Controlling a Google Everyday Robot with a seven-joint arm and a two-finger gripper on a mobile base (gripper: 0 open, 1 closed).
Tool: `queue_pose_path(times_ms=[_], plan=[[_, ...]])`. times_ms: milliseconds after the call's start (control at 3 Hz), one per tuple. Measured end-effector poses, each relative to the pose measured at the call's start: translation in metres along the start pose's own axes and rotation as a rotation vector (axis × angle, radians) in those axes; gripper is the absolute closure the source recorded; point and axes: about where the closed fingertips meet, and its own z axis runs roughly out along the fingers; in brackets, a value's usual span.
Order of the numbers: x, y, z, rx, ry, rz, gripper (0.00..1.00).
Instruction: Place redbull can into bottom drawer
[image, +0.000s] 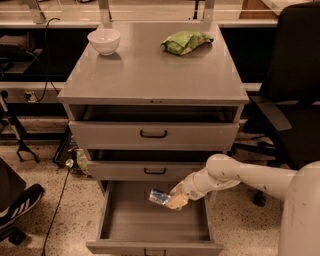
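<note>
The bottom drawer (120, 225) of the grey cabinet is pulled out, with a plain grey inside and a small dark handle on its front. My gripper (171, 199) comes in from the right on a white arm and is shut on the redbull can (159, 196). The can is slim, blue and silver, held roughly level with its free end pointing left. It hangs over the right rear part of the drawer's inside, above the floor of the drawer.
The top drawer (153, 133) and the middle drawer (150, 170) are slightly pulled out. A white bowl (104, 40) and a green snack bag (186, 42) sit on the cabinet top. A black office chair (290, 100) stands to the right, cables and a chair base to the left.
</note>
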Motion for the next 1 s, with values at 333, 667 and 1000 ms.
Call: queue_pose_path(times_ms=[333, 667, 1000], plan=[[0.013, -0.011, 0.023, -0.010, 0.000, -0.008, 1.00], [0.033, -0.029, 0.048, -0.009, 0.027, -0.019, 1.00], [0.058, -0.043, 0.072, -0.019, 0.034, -0.004, 1.00]])
